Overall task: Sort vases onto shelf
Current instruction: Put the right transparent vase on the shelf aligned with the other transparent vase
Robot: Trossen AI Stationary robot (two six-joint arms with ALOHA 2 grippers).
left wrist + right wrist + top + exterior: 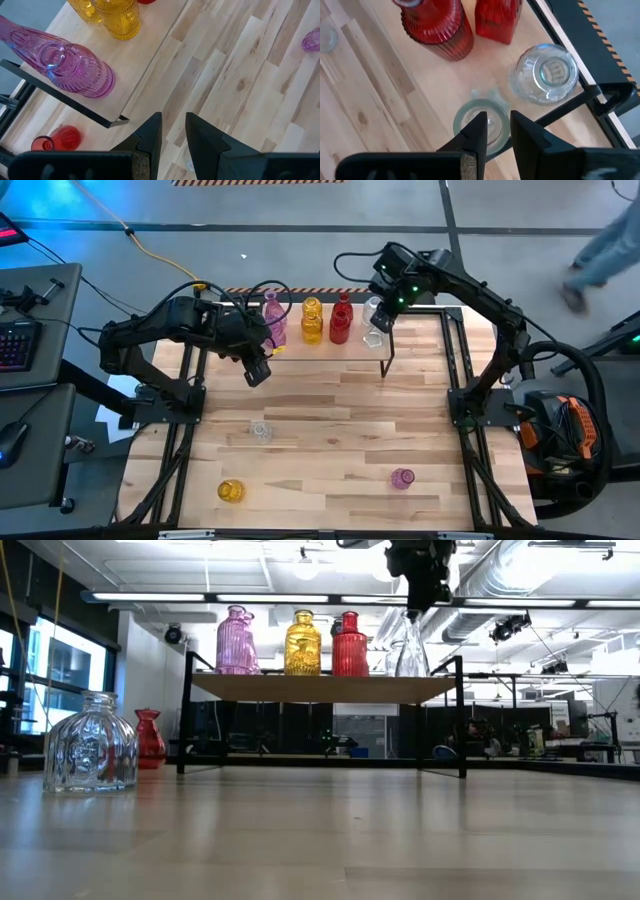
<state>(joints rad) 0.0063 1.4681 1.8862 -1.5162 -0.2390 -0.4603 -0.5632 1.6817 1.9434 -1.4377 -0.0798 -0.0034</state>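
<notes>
Low view, clear vase (410, 652) upright on shelf (320, 687), neck under right gripper (412, 608)

1. Tall ribbed pink glass vase (60, 65): top cut off by the left wrist view's edge.
2. Person beyond the table (600, 245): blurred, partly cropped.
3. Clear faceted glass vase (482, 122): partly hidden by the right gripper's fingers (472, 137).

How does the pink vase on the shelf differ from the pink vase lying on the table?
The pink vase on the shelf stands upright at the row's left end; the pink vase on the table rests low on the bare wood near the front, apart from everything. The shelf one looks taller, with clear ribs and a narrow neck; the table one looks smaller and rounder. The shelf one has a yellow vase beside it. Both are translucent pink glass.
</notes>
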